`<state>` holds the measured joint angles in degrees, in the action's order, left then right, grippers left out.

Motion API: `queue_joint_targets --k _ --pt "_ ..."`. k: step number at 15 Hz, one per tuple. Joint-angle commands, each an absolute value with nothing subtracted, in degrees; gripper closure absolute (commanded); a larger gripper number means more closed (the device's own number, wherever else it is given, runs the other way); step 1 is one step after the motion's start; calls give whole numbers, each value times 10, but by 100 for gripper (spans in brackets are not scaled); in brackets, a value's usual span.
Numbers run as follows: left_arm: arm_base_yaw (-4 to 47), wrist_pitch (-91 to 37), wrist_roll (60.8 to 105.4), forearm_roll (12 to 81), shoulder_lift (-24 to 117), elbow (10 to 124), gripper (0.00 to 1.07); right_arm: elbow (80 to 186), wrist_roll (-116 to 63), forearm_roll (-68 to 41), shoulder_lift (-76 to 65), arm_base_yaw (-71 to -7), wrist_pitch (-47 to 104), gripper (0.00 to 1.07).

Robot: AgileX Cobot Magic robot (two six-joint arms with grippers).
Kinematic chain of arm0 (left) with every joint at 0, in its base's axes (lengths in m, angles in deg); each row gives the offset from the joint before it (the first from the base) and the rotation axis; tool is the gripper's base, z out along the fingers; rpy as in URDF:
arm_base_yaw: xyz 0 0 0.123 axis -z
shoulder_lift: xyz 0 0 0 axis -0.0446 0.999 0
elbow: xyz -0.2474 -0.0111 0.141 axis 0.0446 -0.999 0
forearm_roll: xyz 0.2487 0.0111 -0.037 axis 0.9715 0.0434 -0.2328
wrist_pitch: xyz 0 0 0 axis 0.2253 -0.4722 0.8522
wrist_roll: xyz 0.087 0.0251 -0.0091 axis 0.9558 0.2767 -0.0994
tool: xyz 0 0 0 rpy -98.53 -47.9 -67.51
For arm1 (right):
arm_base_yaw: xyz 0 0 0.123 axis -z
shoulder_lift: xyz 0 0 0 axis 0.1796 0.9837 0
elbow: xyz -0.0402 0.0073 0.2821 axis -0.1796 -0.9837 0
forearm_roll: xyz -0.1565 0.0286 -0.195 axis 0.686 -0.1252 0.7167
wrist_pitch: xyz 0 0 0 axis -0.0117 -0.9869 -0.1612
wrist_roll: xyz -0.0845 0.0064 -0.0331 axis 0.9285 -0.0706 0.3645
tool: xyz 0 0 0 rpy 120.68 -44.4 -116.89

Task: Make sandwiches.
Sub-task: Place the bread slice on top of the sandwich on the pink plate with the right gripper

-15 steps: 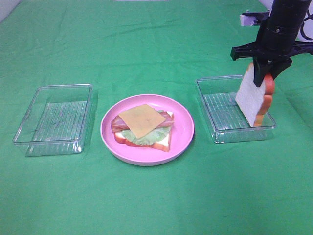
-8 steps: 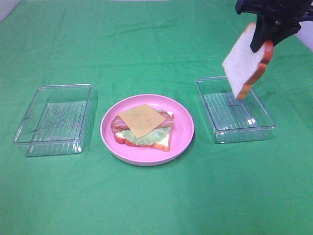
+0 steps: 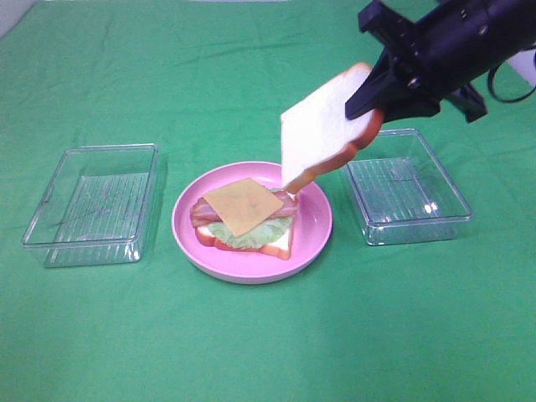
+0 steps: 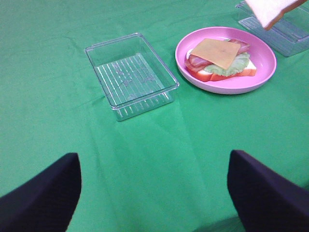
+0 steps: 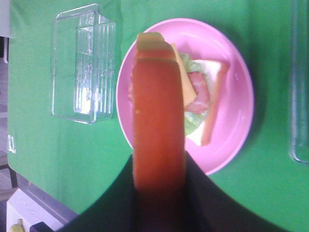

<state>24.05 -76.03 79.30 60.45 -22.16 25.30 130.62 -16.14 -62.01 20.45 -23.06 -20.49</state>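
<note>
Bread slice (image 3: 328,124) hung tilted above the pink plate (image 3: 314,234), clamped in right end effector (image 3: 378,94); left end effector (image 4: 153,193) gaped empty.

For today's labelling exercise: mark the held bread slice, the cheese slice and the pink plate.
held bread slice (image 3: 322,126), exterior high view, on its white face.
cheese slice (image 3: 243,205), exterior high view, at its centre.
pink plate (image 3: 314,226), exterior high view, on bare rim right of the food.
</note>
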Motion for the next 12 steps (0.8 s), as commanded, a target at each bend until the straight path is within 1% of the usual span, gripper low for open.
queue_joint_targets --k 1,4,5,6,8,9,12 --pt "243 -753 793 603 -226 252 27 1251 -101 -732 209 -266 -102 107" --pt "243 -753 793 603 -226 252 27 1243 -36 -837 249 -298 -86 107" --pt "243 -753 793 603 -226 252 27 1243 -4 -887 270 -309 -86 107" --pt "243 -753 793 603 -226 252 27 1243 70 -990 312 -322 -97 107" --pt "243 -753 793 603 -226 252 27 1243 138 -1083 349 -321 -133 107" --pt "243 -753 793 603 -226 252 27 1243 155 -1113 367 -321 -141 107" --pt "243 -753 793 603 -226 252 27 1243 163 -1117 403 -321 -143 107"
